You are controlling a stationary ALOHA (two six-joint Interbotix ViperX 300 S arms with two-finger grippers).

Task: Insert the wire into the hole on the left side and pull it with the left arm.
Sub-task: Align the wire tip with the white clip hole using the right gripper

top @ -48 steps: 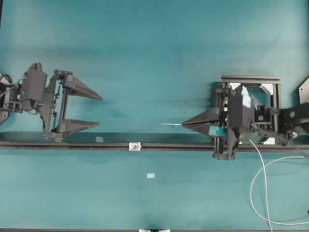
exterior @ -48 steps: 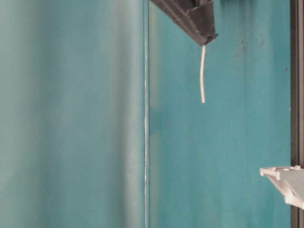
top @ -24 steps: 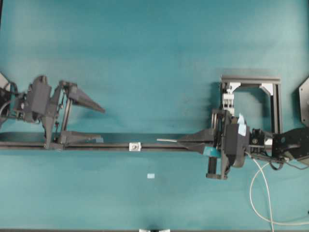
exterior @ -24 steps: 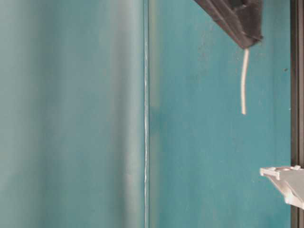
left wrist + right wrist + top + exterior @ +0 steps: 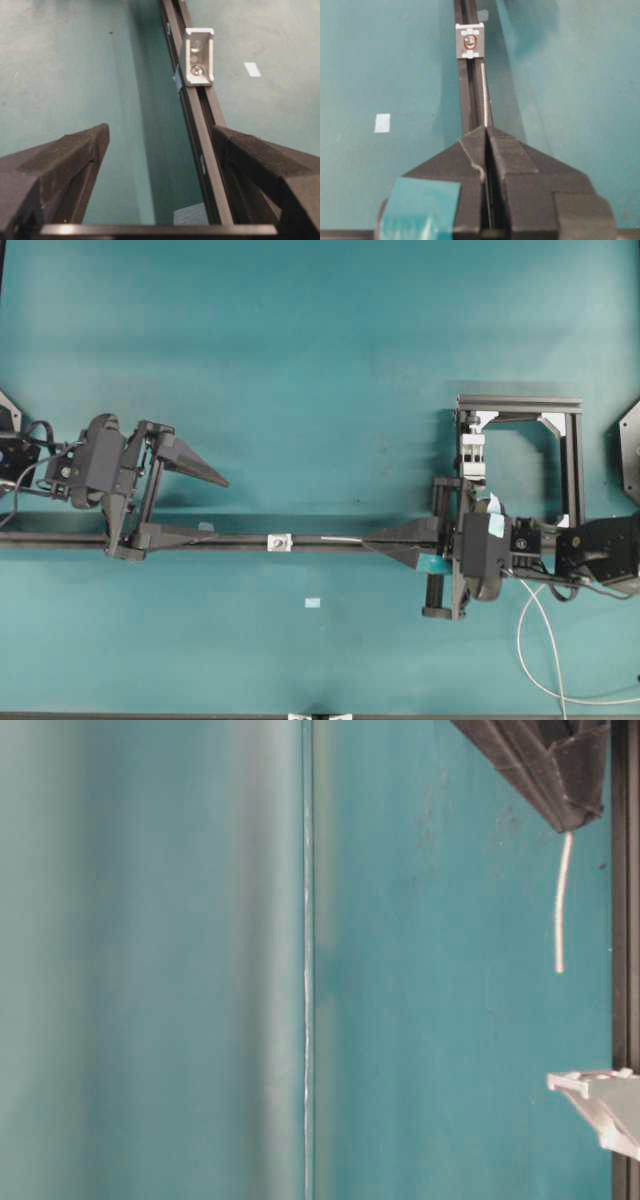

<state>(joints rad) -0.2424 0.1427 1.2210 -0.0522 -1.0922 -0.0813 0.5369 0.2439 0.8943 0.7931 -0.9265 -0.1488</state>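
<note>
The right gripper (image 5: 372, 541) lies level along the rail (image 5: 320, 540), jaws clamped on the wire (image 5: 484, 95); the left gripper (image 5: 215, 510) faces it, jaws spread wide.

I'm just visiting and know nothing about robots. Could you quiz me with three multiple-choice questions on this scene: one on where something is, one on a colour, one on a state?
1. Where is the small white block with the hole?
A. on the long black rail
B. inside the right pincer
C. on the square frame at the right

2. What colour is the table cover?
A. red
B. teal
C. white

3. How do the two pincers stand?
A. both wide open
B. left shut, right open
C. left pincer open, right pincer shut on the wire

Answers:
1 A: the overhead view shows the block sitting on the rail.
2 B: teal fills every view.
3 C: the left fingers spread wide apart; the right ones meet with the wire tip sticking out.
</note>
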